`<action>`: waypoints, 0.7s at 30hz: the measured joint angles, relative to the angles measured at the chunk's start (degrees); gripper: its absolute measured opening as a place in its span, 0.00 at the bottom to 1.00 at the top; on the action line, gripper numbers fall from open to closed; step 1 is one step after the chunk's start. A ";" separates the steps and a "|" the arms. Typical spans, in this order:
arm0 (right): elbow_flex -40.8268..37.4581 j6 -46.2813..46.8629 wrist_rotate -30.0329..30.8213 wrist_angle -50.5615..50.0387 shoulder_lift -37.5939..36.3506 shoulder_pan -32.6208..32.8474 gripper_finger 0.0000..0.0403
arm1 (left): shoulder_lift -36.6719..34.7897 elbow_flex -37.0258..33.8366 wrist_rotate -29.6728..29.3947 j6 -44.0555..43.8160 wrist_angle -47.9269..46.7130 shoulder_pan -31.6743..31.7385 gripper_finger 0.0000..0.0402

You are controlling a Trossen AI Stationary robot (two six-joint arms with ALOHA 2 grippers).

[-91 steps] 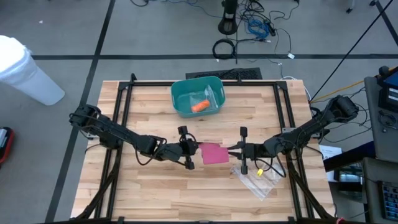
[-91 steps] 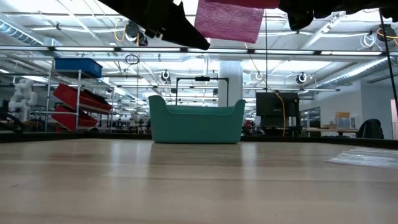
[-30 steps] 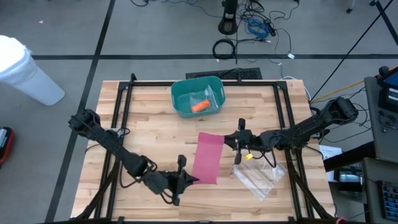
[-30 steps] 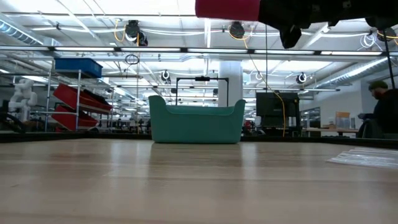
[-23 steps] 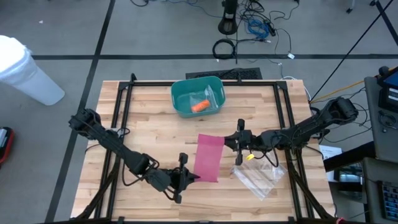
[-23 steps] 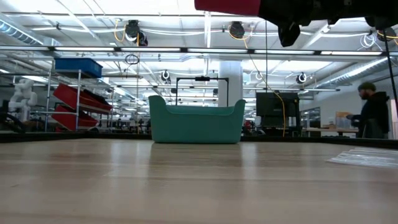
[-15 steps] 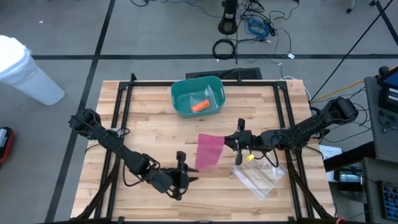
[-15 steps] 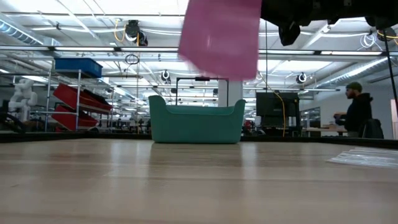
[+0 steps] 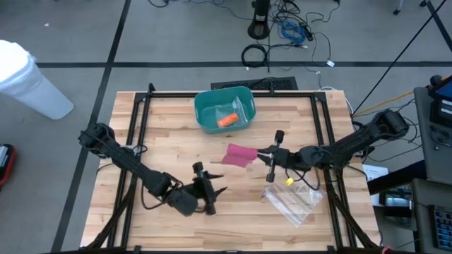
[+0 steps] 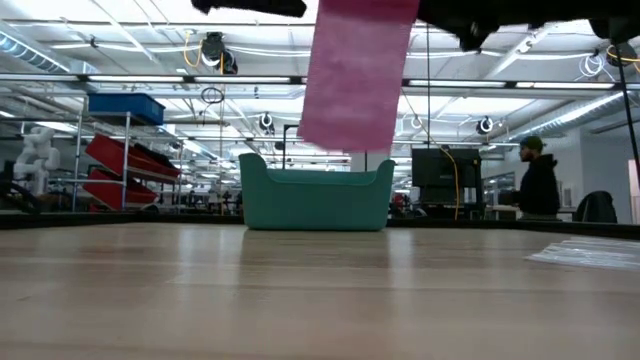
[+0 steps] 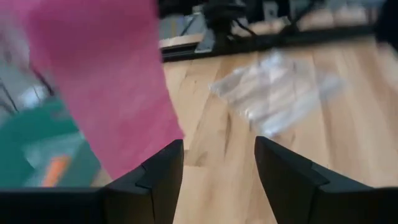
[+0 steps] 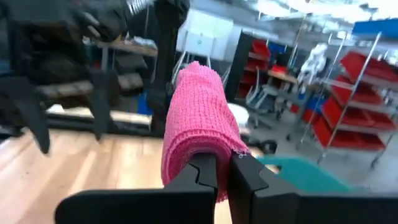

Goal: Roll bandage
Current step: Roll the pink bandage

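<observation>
A pink bandage (image 9: 239,154) hangs in the air over the middle of the table, and its upper end is in my shut right gripper (image 9: 263,156). In the low view the bandage (image 10: 355,75) drops as a flat strip from the top of the picture, with its lower edge well above the tabletop. My left gripper (image 9: 214,194) stands open nearer the table's front edge. It is apart from the strip, which shows in the left wrist view as the bandage (image 11: 99,81) beyond the open fingers (image 11: 158,180). My right gripper pinches the bandage's upper end (image 12: 200,140) between its two fingers (image 12: 202,171), where the cloth is bunched into a fold. The fingers come level from the table's right side. The strip hangs slack below them, clear of the table.
A teal bin (image 9: 224,109) holding an orange item stands at the back middle of the table. A clear plastic bag (image 9: 293,201) lies flat near the front right, under the right arm. A person stands in the room beyond the table (image 10: 538,185).
My left gripper has opened and let go of the bandage's near end, and it has rolled while shifting slightly away from the strip. The bandage, which was stretched between both grippers, has swung down and now hangs from my right gripper alone.
</observation>
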 joint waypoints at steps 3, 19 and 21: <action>0.00 -3.20 -0.30 0.77 -2.80 1.19 0.00 | -0.07 -1.17 1.39 -4.80 3.18 1.79 0.51; 0.02 -6.60 -2.02 -7.82 -8.27 5.30 0.00 | 0.94 -7.74 14.48 -6.30 15.09 10.65 0.51; 0.02 -5.78 -2.10 -7.85 -8.27 5.31 0.00 | 1.93 -7.74 16.79 -3.12 16.08 11.09 0.51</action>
